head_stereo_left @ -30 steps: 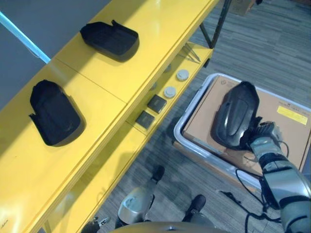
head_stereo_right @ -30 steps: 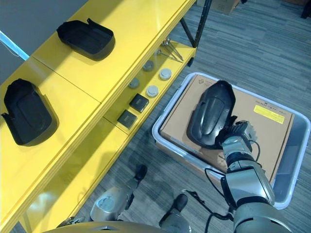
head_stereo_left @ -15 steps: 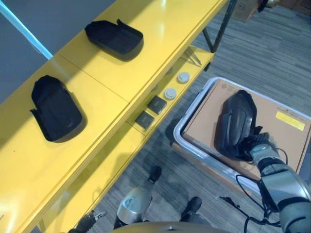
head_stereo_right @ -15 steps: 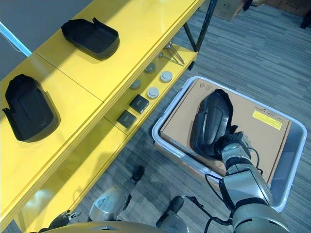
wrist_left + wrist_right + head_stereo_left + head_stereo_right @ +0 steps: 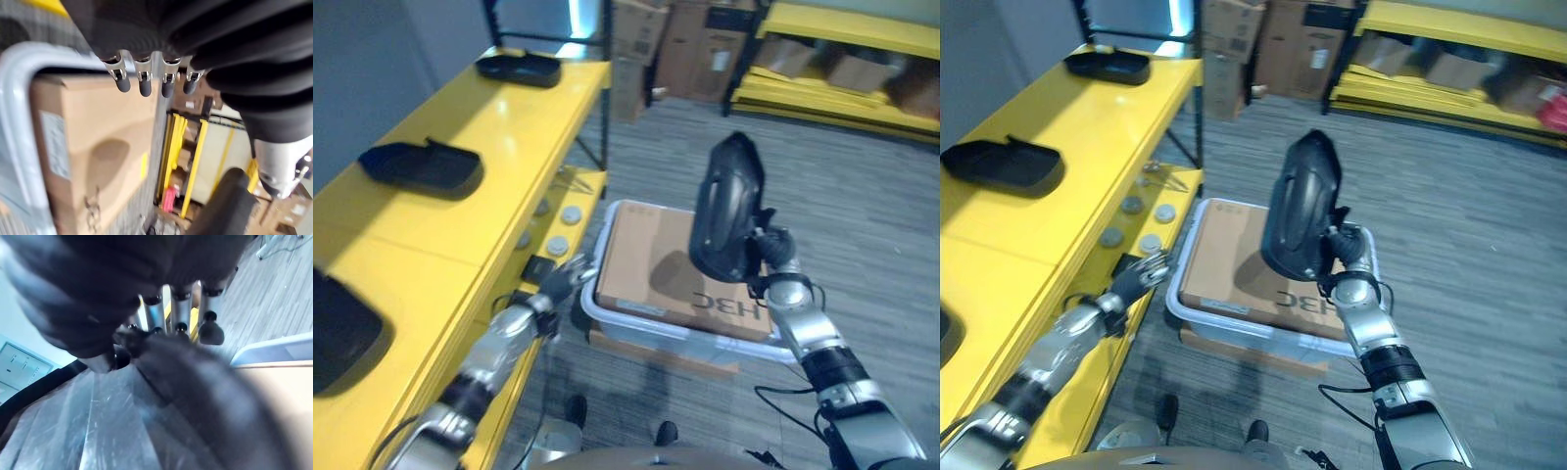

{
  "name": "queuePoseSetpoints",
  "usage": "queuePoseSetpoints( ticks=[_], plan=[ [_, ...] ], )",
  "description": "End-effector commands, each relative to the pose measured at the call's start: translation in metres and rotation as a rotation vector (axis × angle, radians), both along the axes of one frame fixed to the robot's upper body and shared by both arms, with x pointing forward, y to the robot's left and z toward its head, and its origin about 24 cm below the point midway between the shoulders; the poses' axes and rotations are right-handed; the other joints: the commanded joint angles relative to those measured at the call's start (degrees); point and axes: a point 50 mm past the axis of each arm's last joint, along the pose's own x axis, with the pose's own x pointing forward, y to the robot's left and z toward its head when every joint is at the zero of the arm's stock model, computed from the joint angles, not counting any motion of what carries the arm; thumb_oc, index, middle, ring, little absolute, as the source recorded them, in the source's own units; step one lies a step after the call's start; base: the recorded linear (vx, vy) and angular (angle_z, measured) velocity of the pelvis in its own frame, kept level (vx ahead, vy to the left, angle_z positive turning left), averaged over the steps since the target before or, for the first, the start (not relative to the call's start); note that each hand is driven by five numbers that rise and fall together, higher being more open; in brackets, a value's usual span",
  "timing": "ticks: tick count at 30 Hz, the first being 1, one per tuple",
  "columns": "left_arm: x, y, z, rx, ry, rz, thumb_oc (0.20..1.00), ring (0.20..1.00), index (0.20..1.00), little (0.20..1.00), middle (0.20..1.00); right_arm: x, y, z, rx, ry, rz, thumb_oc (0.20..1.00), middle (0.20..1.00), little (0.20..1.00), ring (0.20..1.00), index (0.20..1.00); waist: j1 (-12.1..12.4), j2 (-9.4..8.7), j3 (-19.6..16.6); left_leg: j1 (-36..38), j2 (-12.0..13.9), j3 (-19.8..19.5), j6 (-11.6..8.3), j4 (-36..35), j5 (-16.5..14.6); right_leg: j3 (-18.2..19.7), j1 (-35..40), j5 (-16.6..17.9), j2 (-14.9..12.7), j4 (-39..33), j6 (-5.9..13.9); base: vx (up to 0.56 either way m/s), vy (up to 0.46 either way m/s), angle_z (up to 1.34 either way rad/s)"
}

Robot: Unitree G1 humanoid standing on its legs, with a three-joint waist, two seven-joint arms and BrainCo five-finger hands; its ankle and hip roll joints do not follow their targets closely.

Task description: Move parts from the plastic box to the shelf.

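- Black moulded plastic part (image 5: 726, 208), long and shell-shaped, is standing almost upright in the air, its long axis running up and down, with its lower end sitting in the right robot hand (image 5: 770, 262).
- Right robot hand is gripping that lower end: in the right wrist view its fingers (image 5: 182, 312) are curling over the part's dark edge.
- Part is hanging above the cardboard carton (image 5: 656, 264) that is lying in the pale plastic box (image 5: 1197, 315) on the floor, clear of the carton and not touching it.
- Yellow shelf (image 5: 499, 132) is running along the robot's left side, so the part is lying well to the right of where it needs to go; the carry is calling for a sweep leftward across the box.
- Three similar black parts are already resting on the shelf's top: a near one (image 5: 333, 328), a middle one (image 5: 423, 164), and a far one (image 5: 517, 68).
- Left robot hand (image 5: 560, 282) is reaching out between the shelf's edge and the box with fingers spread straight and nothing in it; it is sitting nearer the shelf than the right robot hand, and well apart from the part.
- Small round and square items (image 5: 1144, 242) are lying on the shelf's lower level.
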Motion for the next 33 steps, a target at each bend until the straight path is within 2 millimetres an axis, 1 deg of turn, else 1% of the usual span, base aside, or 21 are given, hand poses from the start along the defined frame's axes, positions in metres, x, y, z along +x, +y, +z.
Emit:
queuePoseSetpoints(
  ticks=[1, 4, 5, 6, 7, 8, 11, 12, 16, 22, 25, 28, 29, 33],
  plan=[
    [0.004, -0.015, -0.017, -0.032, 0.144, 0.078, 1.000, 1.000, 1.000, 1.000, 1.000, 0.024, 0.015, 0.024, -0.079, -0.030, 0.117, 0.200, 0.200, 0.200, 0.200, 0.200, 0.97, 0.28, -3.24, -1.41, -0.33, 0.91, 2.28, 0.93, -2.61, 0.58, -0.93, -0.68, 1.34, 1.96, -0.58, 0.02, -0.005, -0.31],
    [0.014, -0.027, -0.014, -0.026, 0.173, 0.068, 1.000, 1.000, 1.000, 1.000, 1.000, 0.028, 0.025, 0.019, -0.080, 0.009, 0.171, 0.200, 0.200, 0.200, 0.200, 0.200, -0.39, 0.36, -3.98, -0.66, -0.19, 1.83, 2.25, 0.84, -2.80, 1.40, -0.91, -0.37, 1.45, 1.77, -0.51, 0.03, -0.005, -0.33],
    [0.023, -0.041, -0.008, -0.006, 0.174, 0.023, 1.000, 1.000, 1.000, 1.000, 1.000, 0.033, 0.040, 0.015, -0.080, 0.054, 0.235, 0.200, 0.200, 0.200, 0.200, 0.200, -1.86, 0.31, -4.93, 0.06, -0.09, 2.68, 2.23, 0.77, -3.20, 2.29, -0.94, -0.17, 1.55, 1.50, -0.29, 0.03, -0.022, -0.33],
    [0.025, -0.052, -0.004, -0.014, 0.170, -0.029, 1.000, 1.000, 1.000, 1.000, 1.000, 0.035, 0.047, 0.012, -0.091, 0.073, 0.267, 0.200, 0.200, 0.200, 0.200, 0.200, -2.37, 0.31, -5.28, 0.28, -0.06, 3.10, 2.23, 0.78, -3.41, 2.66, -0.90, -0.06, 1.60, 1.27, -0.22, 0.03, -0.021, -0.24],
    [0.025, -0.054, -0.003, -0.016, 0.169, -0.032, 1.000, 1.000, 1.000, 1.000, 1.000, 0.035, 0.049, 0.012, -0.092, 0.076, 0.271, 0.200, 0.200, 0.200, 0.200, 0.200, -2.45, 0.32, -5.33, 0.32, -0.05, 3.16, 2.22, 0.77, -3.44, 2.73, -0.92, -0.04, 1.61, 1.25, -0.21, 0.02, -0.011, -0.07],
    [0.026, -0.066, 0.004, -0.016, 0.169, -0.076, 1.000, 1.000, 1.000, 1.000, 1.000, 0.037, 0.057, 0.008, -0.104, 0.088, 0.300, 0.200, 0.200, 0.200, 0.200, 0.200, -2.91, 0.41, -5.72, 0.50, -0.02, 3.53, 2.19, 0.80, -3.60, 3.11, -1.02, 0.04, 1.67, 1.18, -0.12, 0.02, -0.003, -0.06],
    [0.023, -0.086, 0.011, 0.021, 0.163, -0.166, 1.000, 1.000, 1.000, 1.000, 1.000, 0.040, 0.072, 0.004, -0.126, 0.113, 0.349, 0.200, 0.200, 0.200, 0.200, 0.200, -3.57, 0.56, -6.23, 0.78, 0.00, 4.05, 2.25, 1.06, -3.97, 3.60, -1.13, 0.01, 1.75, 1.27, -0.06, 0.03, -0.003, -0.11],
    [0.020, -0.096, 0.015, 0.030, 0.177, -0.205, 1.000, 1.000, 1.000, 1.000, 1.000, 0.041, 0.079, 0.003, -0.157, 0.138, 0.388, 0.200, 0.200, 0.200, 0.200, 0.200, -3.93, 0.53, -6.64, 1.07, -0.08, 4.19, 2.30, 1.08, -4.32, 3.85, -1.03, -0.10, 1.76, 1.17, 0.07, 0.03, -0.003, -0.14],
    [0.018, -0.099, 0.018, 0.022, 0.184, -0.216, 1.000, 1.000, 1.000, 1.000, 1.000, 0.041, 0.088, 0.000, -0.192, 0.166, 0.441, 0.200, 0.200, 0.200, 0.200, 0.200, -4.03, 0.56, -7.17, 1.45, -0.13, 4.40, 2.31, 1.07, -4.70, 4.01, -0.78, -0.28, 1.71, 0.99, 0.19, 0.02, -0.002, -0.02],
    [0.019, -0.098, 0.020, 0.009, 0.180, -0.239, 1.000, 1.000, 1.000, 1.000, 1.000, 0.039, 0.096, -0.005, -0.236, 0.190, 0.510, 0.200, 0.200, 0.200, 0.200, 0.200, -3.95, 0.65, -7.56, 1.79, -0.18, 4.39, 2.38, 0.95, -4.88, 3.90, -0.62, -0.59, 1.80, 1.14, 0.14, 0.01, 0.002, 0.00],
    [0.015, -0.102, 0.026, -0.006, 0.158, -0.273, 1.000, 1.000, 1.000, 1.000, 1.000, 0.036, 0.106, -0.007, -0.271, 0.203, 0.560, 0.200, 0.200, 0.200, 0.200, 0.200, -3.75, 0.66, -7.55, 2.14, -0.37, 3.62, 2.52, 0.81, -4.95, 3.86, -0.32, -0.97, 1.91, 1.42, 0.09, 0.04, 0.002, 0.00],
    [0.017, -0.098, 0.028, 0.004, 0.144, -0.243, 1.000, 1.000, 1.000, 1.000, 1.000, 0.034, 0.106, -0.010, -0.274, 0.218, 0.565, 0.200, 0.200, 0.200, 0.200, 0.200, -3.62, 0.77, -7.53, 2.44, -0.38, 3.58, 2.55, 0.58, -4.93, 3.75, -0.03, -1.08, 1.94, 1.36, 0.06, 0.01, 0.005, 0.00],
    [0.022, -0.090, 0.028, 0.033, 0.110, -0.193, 0.200, 0.200, 0.200, 0.200, 0.200, 0.033, 0.102, -0.013, -0.262, 0.229, 0.555, 0.200, 0.200, 0.200, 0.200, 0.200, -3.48, 0.80, -7.60, 2.57, -0.37, 3.43, 2.50, 0.54, -4.94, 3.66, 0.08, -1.17, 1.98, 1.44, 0.06, 0.00, 0.000, 0.00],
    [0.023, -0.084, 0.026, 0.076, 0.101, -0.198, 0.200, 0.200, 0.200, 0.200, 0.200, 0.032, 0.100, -0.015, -0.238, 0.229, 0.542, 0.200, 0.200, 0.200, 0.200, 0.200, -3.19, 0.84, -7.62, 2.70, -0.38, 3.09, 2.49, 0.43, -4.90, 3.37, 0.24, -1.23, 1.93, 1.46, 0.11, 0.00, 0.000, 0.00]
  ],
)
